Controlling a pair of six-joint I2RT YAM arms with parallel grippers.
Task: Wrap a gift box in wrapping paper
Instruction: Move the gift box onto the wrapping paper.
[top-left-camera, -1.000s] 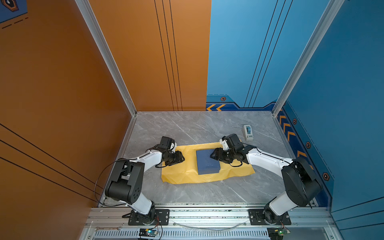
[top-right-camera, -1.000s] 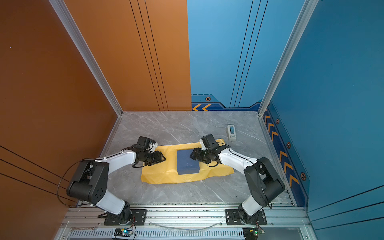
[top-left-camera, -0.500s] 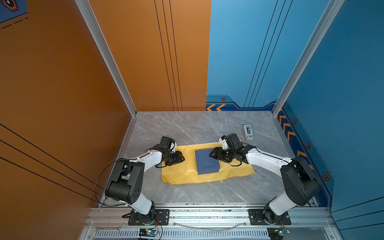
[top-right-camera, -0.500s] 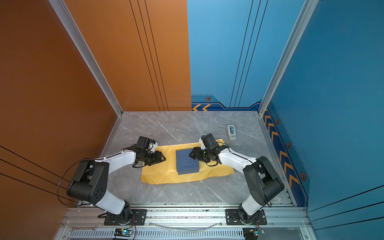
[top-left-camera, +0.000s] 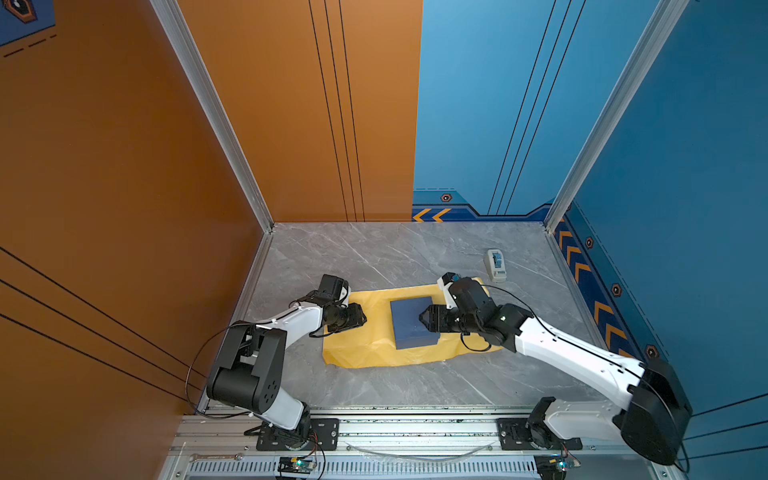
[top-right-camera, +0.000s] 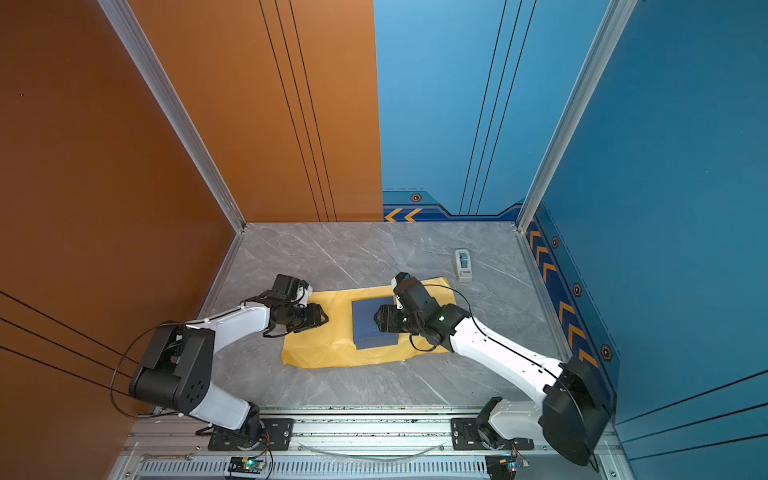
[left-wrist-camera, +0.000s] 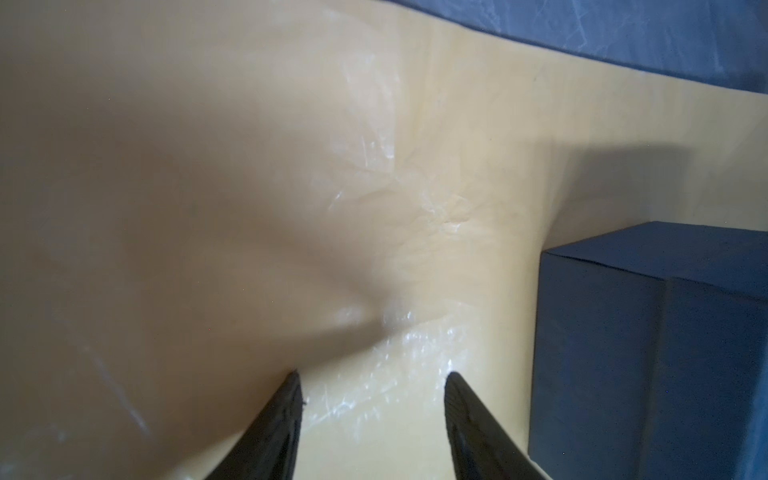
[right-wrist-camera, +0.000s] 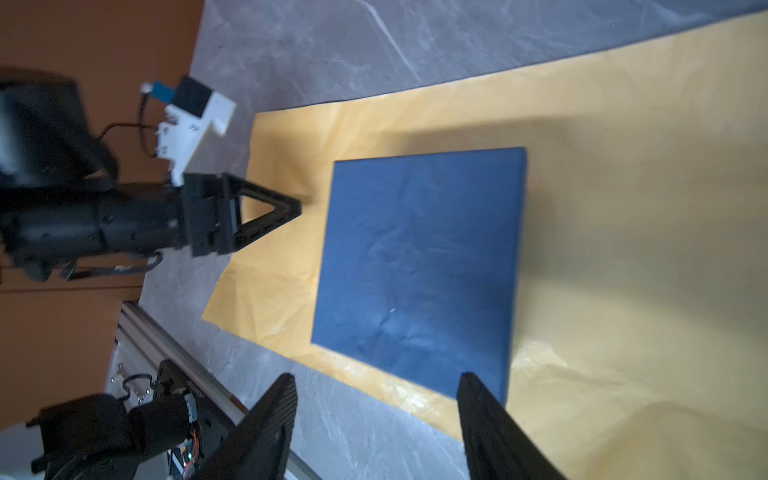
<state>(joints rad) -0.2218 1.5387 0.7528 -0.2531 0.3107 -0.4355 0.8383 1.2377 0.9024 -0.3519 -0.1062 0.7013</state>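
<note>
The navy gift box (top-left-camera: 409, 322) (top-right-camera: 368, 324) lies flat on the pale yellow wrapping paper (top-left-camera: 365, 345) (top-right-camera: 324, 349), which is spread on the grey floor. My right gripper (top-left-camera: 422, 318) (top-right-camera: 376, 322) (right-wrist-camera: 376, 376) hovers over the box's right side, open, with nothing between its fingers. In the right wrist view the box (right-wrist-camera: 415, 257) fills the middle and the paper (right-wrist-camera: 623, 249) surrounds it. My left gripper (top-left-camera: 363, 318) (top-right-camera: 326, 318) (left-wrist-camera: 372, 376) is open, low over the paper (left-wrist-camera: 249, 187) left of the box (left-wrist-camera: 644, 353), a gap away from it.
A small white tape dispenser (top-left-camera: 494, 264) (top-right-camera: 462, 264) with a blue roll stands on the floor behind the paper's right end. Orange and blue walls enclose the floor on three sides. A metal rail (top-left-camera: 415, 428) runs along the front.
My right gripper has shifted slightly over the box and its jaws have narrowed a little. The left arm and the paper have not visibly moved.
</note>
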